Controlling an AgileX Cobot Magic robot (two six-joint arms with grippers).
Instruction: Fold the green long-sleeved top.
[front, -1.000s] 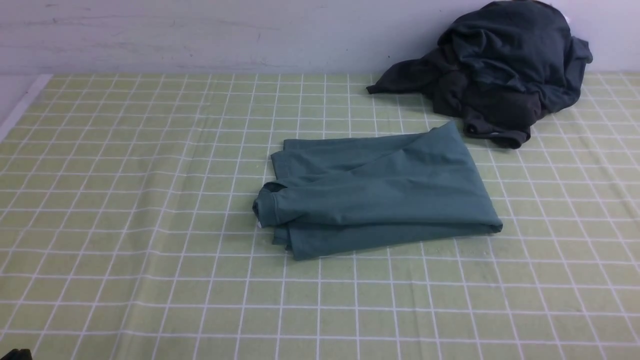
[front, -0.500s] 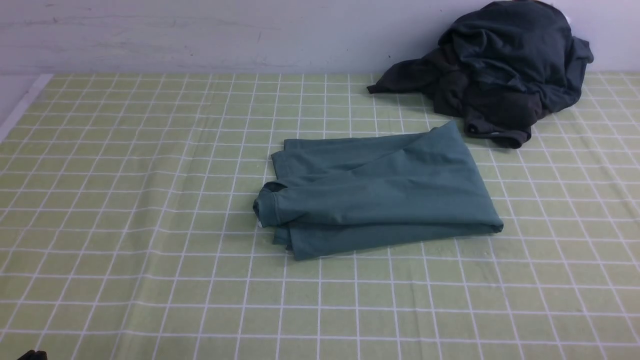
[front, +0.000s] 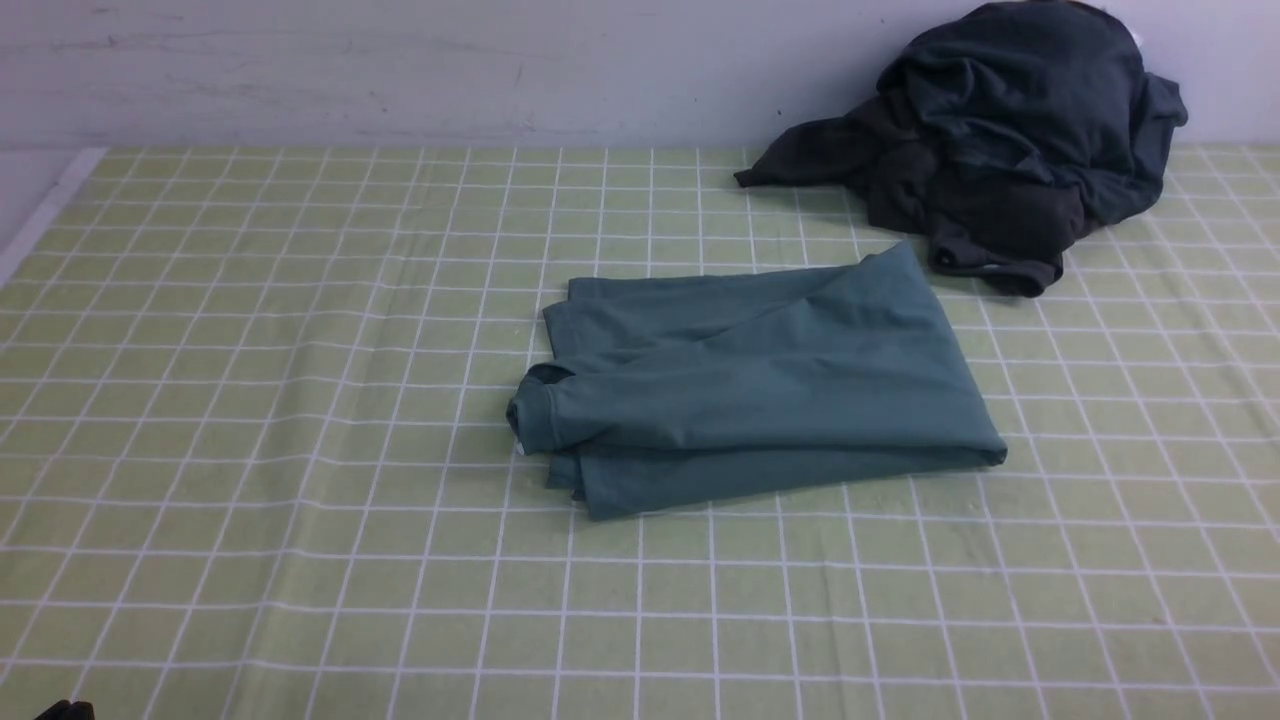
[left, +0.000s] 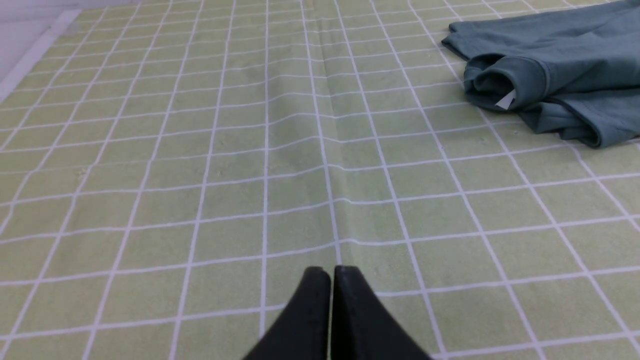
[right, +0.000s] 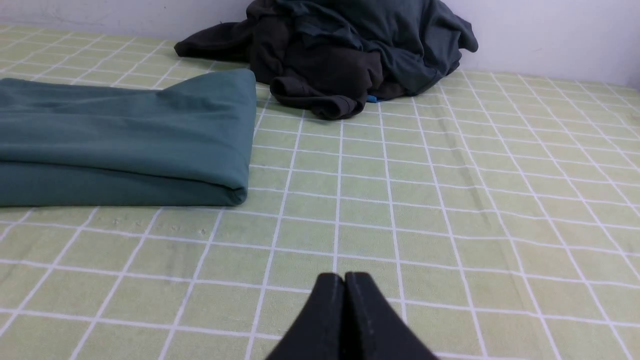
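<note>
left claw (left: 331, 272): both fingers pressed together, nothing between them, low over bare checked cloth, well apart from the top
right claw (right: 344, 279): fingers pressed together as well, holding nothing, over bare cloth near the top's folded right end but not touching it
green long-sleeved top (front: 760, 380): lies folded into a flat, roughly rectangular stack at the middle of the table, slightly right of centre
top, left end: neck opening faces the robot's left, collar rolled over, white neck label (left: 506, 99) poking out of it
top, right end: smooth closed fold, layers stacked one on the other, lying flat on the cloth
top, near edge: lower layers stick out a little past the upper one at the left corner
top, far edge: one corner rises to a point toward the dark pile
dark garments (front: 990, 140): crumpled heap at the far right against the wall (front: 400, 70); its nearest cuff is just beside the top's far right corner, contact cannot be told
table (front: 250, 450): covered by a yellow-green cloth with white grid lines, lightly rippled left of the top
table edge: pale strip shows at the far left
open room: wide bare cloth on the left half, along the whole near side, and to the right of the top
</note>
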